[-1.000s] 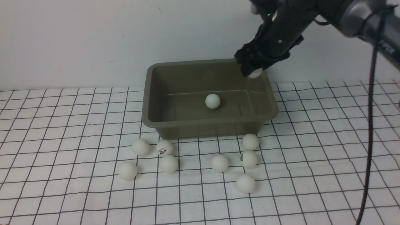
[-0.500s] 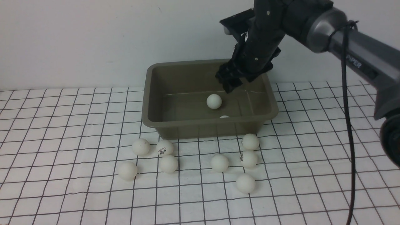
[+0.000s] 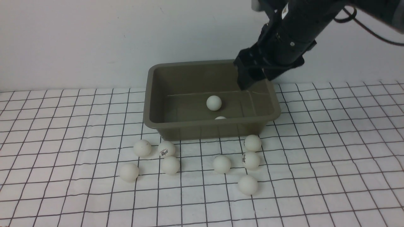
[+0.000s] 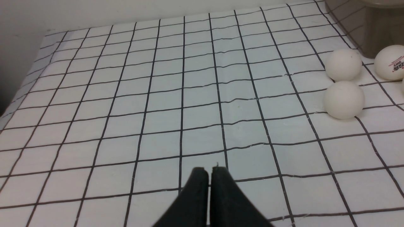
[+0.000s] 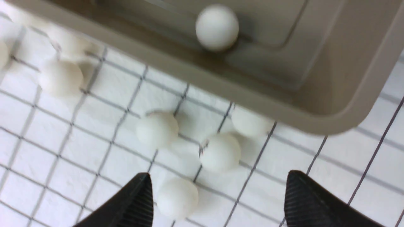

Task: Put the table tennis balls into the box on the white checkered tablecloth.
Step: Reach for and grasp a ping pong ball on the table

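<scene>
White table tennis balls (image 3: 214, 103): two of ten in the olive-grey box (image 3: 208, 127), one seemingly half hidden by its near wall, eight remaining on the checkered tablecloth (image 3: 315, 157); right tool (image 3: 251, 77) spread empty over the box's far-right corner, left tool (image 4: 210, 171) closed, empty.

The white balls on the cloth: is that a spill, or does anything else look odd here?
Nothing looks broken or tipped. Eight balls lie scattered on the checkered cloth in front of the box, which stands upright with two more inside. The cloth is only slightly wrinkled.
</scene>
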